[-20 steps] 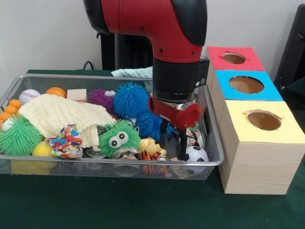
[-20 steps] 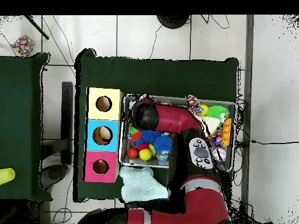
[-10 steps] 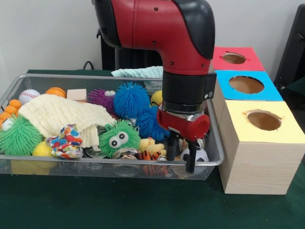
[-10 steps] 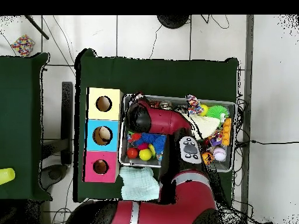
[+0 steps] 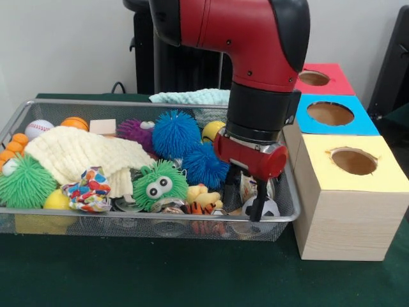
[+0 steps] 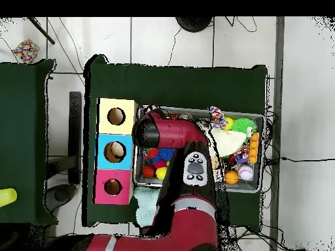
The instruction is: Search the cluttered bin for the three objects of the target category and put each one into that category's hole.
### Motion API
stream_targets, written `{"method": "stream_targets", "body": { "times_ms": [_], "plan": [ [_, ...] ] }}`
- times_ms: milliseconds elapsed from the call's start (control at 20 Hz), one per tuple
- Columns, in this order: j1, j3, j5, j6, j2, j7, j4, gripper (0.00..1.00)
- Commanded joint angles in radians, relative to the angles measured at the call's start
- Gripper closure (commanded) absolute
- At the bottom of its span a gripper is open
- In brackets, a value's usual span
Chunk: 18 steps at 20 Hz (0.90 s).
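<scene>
A black-and-white soccer ball (image 5: pixel 263 206) is seen in the wire bin (image 5: pixel 287 214), in the corner nearest the yellow box (image 5: pixel 348 195). Directly above it, the gripper (image 5: pixel 245 195) is held with fingers apart, empty.

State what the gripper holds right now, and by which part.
Nothing is held. The gripper hangs open above the soccer ball at the bin's corner nearest the yellow box, with nothing between its fingers.

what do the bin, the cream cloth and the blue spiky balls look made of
Bin: fine metal wire mesh, silvery, see-through walls. Cream cloth: knitted yarn, with a ribbed, soft look. Blue spiky balls: probably soft rubber, dense thin spikes, matte.
</scene>
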Motion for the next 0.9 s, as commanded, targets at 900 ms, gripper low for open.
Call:
{"method": "stream_targets", "body": {
  "times_ms": [900],
  "plan": [
    [0.038, -0.13, 0.034, 0.119, 0.079, 0.153, 0.006, 0.0]
  ]
}}
